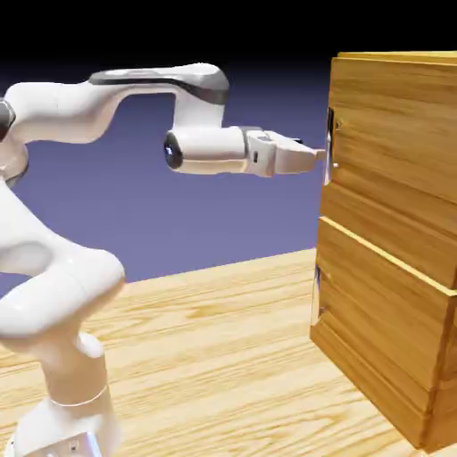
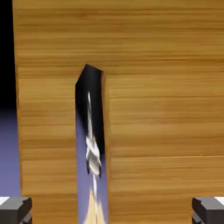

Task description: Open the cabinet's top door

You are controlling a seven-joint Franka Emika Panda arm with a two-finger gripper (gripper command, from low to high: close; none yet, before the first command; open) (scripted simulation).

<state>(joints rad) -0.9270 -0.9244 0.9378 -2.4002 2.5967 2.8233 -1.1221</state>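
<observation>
Your claw (image 1: pixel 319 154) is holding its fingers wide apart, empty, while the handle (image 2: pixel 91 127) on the top door (image 1: pixel 397 143) is standing upright just ahead, crosswise to their spread, nearer the hand view's left finger.
</observation>
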